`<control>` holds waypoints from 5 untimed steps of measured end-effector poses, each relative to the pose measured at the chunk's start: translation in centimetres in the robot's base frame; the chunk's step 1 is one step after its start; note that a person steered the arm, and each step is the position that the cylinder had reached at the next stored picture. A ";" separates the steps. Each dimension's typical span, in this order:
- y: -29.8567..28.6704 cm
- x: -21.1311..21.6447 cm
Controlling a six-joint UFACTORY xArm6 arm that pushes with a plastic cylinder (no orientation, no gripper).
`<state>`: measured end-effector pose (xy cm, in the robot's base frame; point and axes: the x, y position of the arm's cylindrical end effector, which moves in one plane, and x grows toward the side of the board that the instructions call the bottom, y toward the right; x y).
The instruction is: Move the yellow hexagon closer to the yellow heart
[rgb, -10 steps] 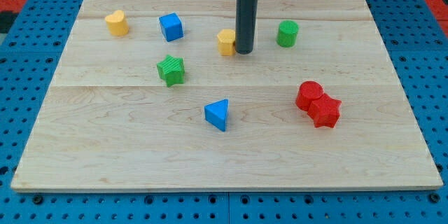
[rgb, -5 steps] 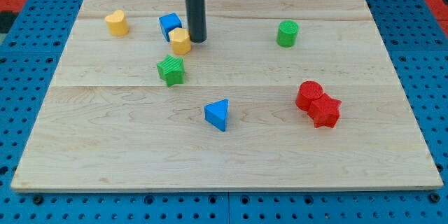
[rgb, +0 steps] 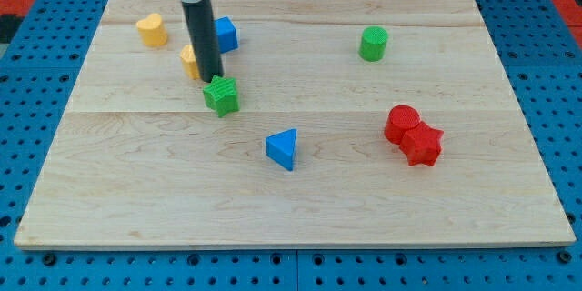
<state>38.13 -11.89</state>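
On the wooden board [rgb: 300,195] our rod has no jaws. To the view's left of my tip [rgb: 216,79] and touching the rod sits the yellow hexagon [rgb: 190,60]; the yellow heart [rgb: 152,29] lies farther left, the green star [rgb: 222,95] just below.

Blue cube [rgb: 225,33] upper left, green star [rgb: 222,96] below it, blue triangle [rgb: 283,148] mid-frame, green cylinder [rgb: 373,44] upper right, red cylinder [rgb: 400,123] touching red star [rgb: 423,144].
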 end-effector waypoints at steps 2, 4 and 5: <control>-3.2 -2.4; -6.4 -4.1; -6.4 -4.2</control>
<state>33.90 -18.30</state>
